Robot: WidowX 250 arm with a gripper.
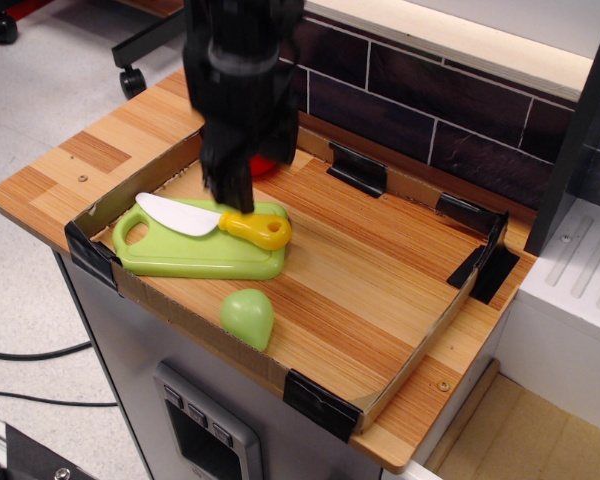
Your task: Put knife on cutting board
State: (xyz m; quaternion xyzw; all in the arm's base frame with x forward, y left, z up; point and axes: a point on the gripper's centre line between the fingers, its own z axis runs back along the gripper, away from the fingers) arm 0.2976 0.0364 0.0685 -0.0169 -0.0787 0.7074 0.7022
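Observation:
The knife [212,222], with a white blade and a yellow handle, lies flat on the light-green cutting board [180,254] at the left of the tray. Its blade points left toward the board's loop handle and its yellow handle rests near the board's right end. My black gripper [230,196] hangs just above the knife's middle and is blurred from motion. Nothing is in its fingers. I cannot make out how its jaws stand.
A small rounded light-green toy fruit [247,316] sits near the tray's front wall. A red object [263,163] shows partly behind the gripper. The cardboard tray wall [420,350] with black corner clips rims the wooden surface. A dark tiled wall stands behind.

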